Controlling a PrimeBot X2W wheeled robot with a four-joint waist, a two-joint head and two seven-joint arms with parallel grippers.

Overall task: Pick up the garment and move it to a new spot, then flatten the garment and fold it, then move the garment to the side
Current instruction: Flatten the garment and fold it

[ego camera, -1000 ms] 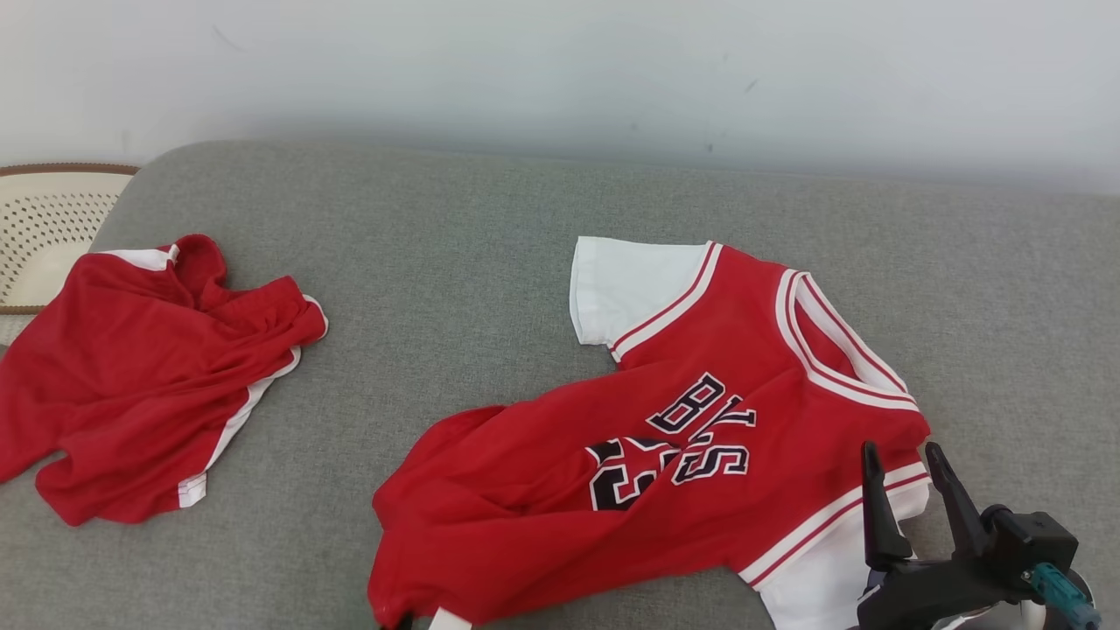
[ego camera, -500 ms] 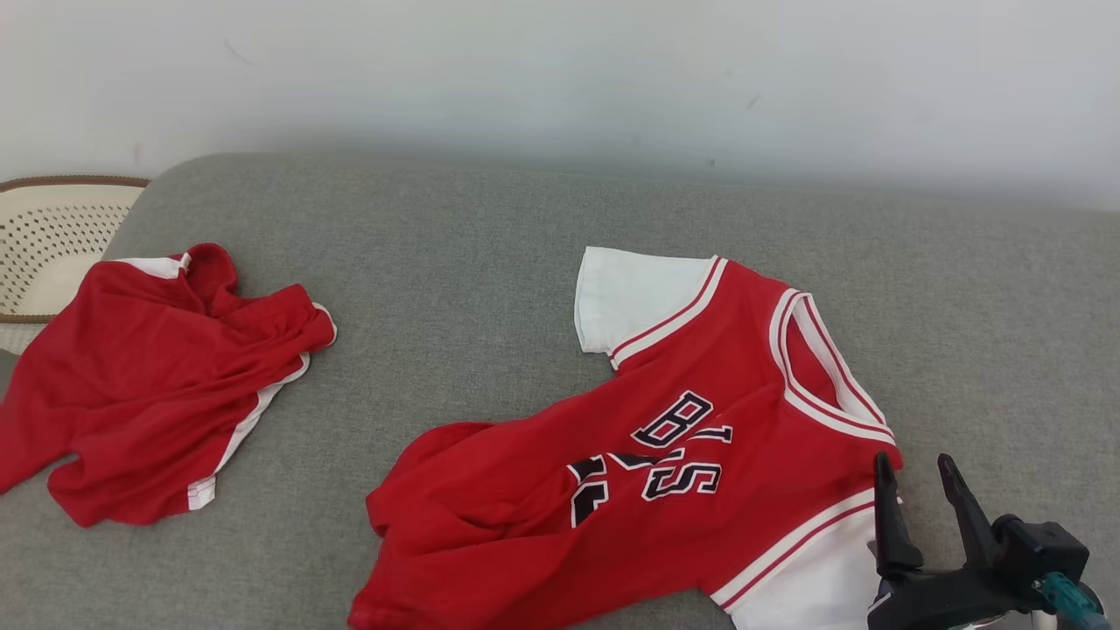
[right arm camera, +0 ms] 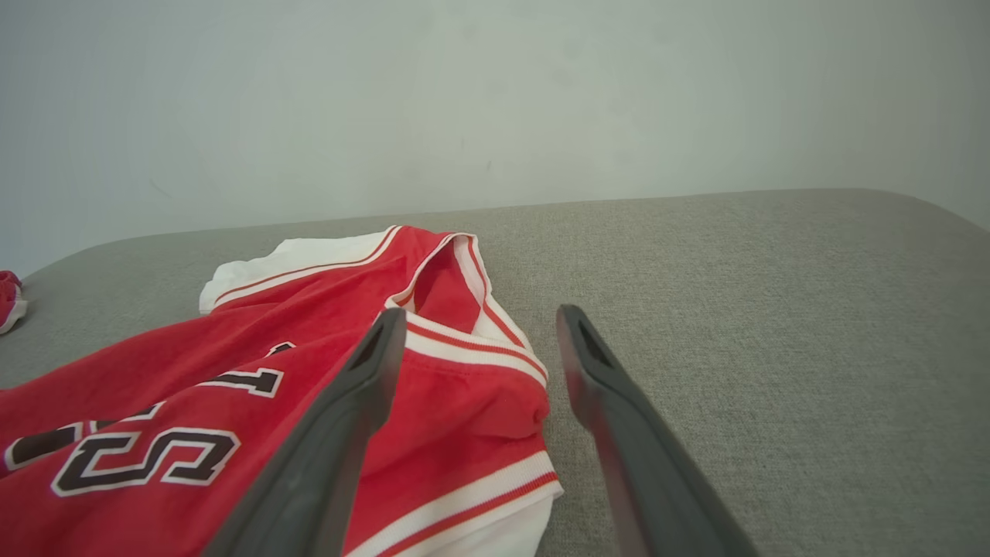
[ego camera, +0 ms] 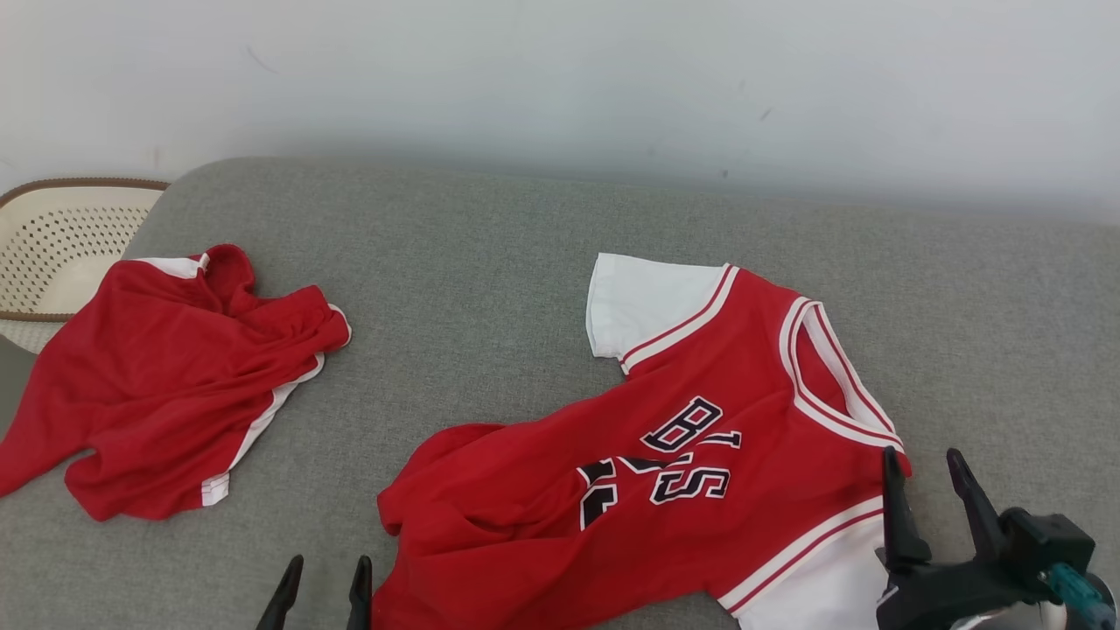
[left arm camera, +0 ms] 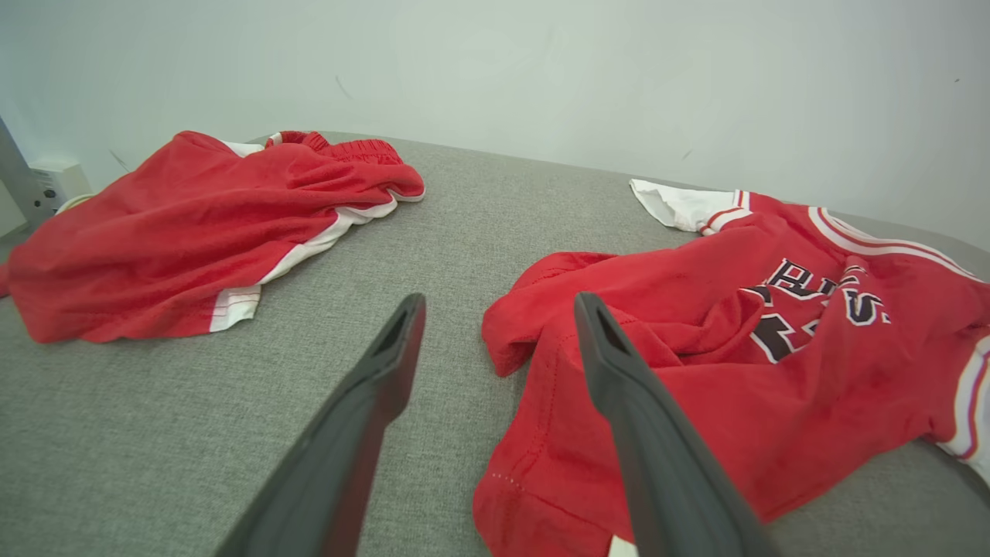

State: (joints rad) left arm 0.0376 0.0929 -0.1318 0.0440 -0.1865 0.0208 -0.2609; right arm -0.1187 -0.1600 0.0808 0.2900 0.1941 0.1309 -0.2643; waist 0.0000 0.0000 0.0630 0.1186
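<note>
Left gripper and right gripper gape empty by jersey lettered "B", "S".

1. The grey fabric cushion surface extends from a pale plaster wall behind it to the near edge.
2. The red-and-white lettered cloth jersey lies on the surface, right of centre.
3. The crumpled red cloth shorts with white trim lie on the surface at left, well apart from the jersey.
4. The cream perforated basket with a brown rim stands beyond the surface's left end, behind the shorts.
5. The left gripper sits at the near edge, just beside the jersey's left end.
6. The right gripper sits at the jersey's near right corner.
</note>
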